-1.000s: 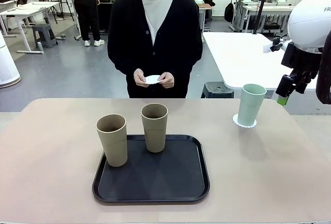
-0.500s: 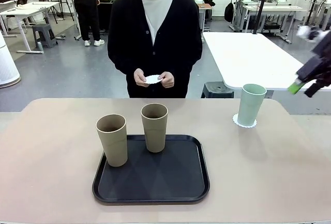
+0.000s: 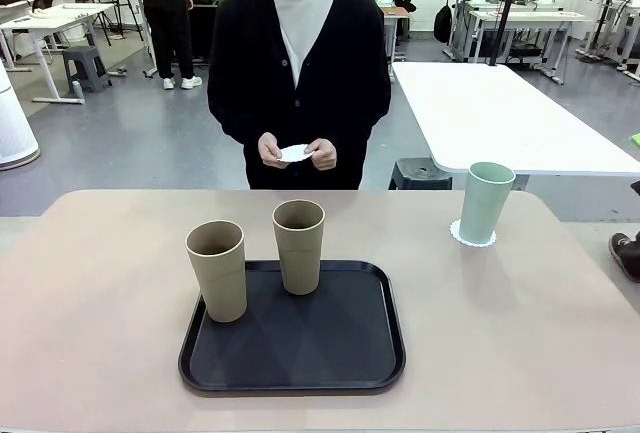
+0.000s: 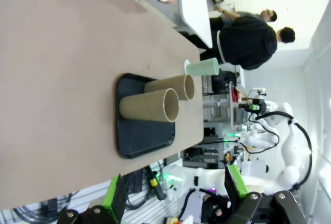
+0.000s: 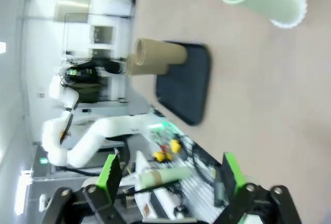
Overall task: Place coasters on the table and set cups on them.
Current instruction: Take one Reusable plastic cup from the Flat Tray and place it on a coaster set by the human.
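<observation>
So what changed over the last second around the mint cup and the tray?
The right hand, open, drew away from beside the mint cup toward the robot's right; it took hold of nothing. Unchanged: the mint cup on its coaster, the two tan cups upright on the black tray, and the person's hands holding a spare coaster.
</observation>
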